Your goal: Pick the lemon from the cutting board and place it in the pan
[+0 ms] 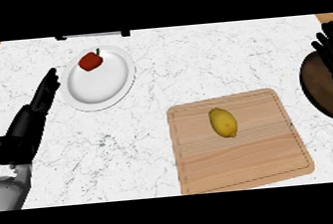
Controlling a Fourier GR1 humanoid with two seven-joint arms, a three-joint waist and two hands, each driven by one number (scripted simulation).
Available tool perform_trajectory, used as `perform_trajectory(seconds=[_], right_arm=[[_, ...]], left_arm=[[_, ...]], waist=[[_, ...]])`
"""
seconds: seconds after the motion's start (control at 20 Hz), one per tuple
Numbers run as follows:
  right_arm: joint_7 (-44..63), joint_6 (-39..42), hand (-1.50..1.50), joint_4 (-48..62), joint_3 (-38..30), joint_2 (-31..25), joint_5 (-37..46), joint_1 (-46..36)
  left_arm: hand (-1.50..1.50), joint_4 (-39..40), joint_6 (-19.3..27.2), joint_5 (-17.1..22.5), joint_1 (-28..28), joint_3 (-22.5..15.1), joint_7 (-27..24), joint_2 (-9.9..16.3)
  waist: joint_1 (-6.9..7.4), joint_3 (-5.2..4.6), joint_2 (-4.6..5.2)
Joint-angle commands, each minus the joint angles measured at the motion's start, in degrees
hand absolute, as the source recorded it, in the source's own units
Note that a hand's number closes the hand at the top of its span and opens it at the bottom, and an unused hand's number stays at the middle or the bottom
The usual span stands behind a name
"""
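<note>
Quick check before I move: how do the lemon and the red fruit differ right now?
The lemon is yellow and oval; the red fruit is rounder and has a small green stem. The lemon lies on the wooden cutting board; the red fruit sits on the white plate. Neither hand touches either one.

Lemon [223, 122] sitting on cutting board [239, 147], upper middle. Pan [324, 90] lying right of board at counter [194, 61] edge. Plate [100, 85] sitting far left, pepper [90, 61] resting on its upper part.
</note>
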Motion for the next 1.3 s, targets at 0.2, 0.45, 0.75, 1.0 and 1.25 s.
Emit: perform_trajectory(seconds=[0.2,0.45,0.75,1.0,1.25], right_arm=[[12.05,1.91,-1.5,17.37,8.31,4.31,3.92,-12.07],[8.29,-11.63,1.5,21.18,18.02,2.8,27.3,-6.63],[8.12,-10.65,-1.5,20.78,17.88,9.78,28.19,-5.57],[22.53,2.1,-1.5,18.52,23.91,1.87,32.25,-12.84],[33.69,14.73,-1.5,20.7,27.85,1.76,33.54,-22.03]], left_arm=[[0.0,-0.69,-2.92,0.79,-2.3,-2.83,4.72,-2.49],[0.0,0.44,-4.6,4.16,0.75,-4.33,6.28,-5.18],[0.0,-0.32,-4.83,1.73,0.27,-1.8,9.39,-7.09],[0.0,1.5,-6.32,3.19,0.14,-0.89,7.7,-6.33],[0.0,0.98,-5.41,1.73,-0.79,-2.51,9.55,-8.1]], waist=[[2.32,1.84,-0.03],[1.95,1.85,-0.04],[-0.36,1.8,-0.85],[-0.19,1.65,-0.97],[0.71,1.69,-0.78]])
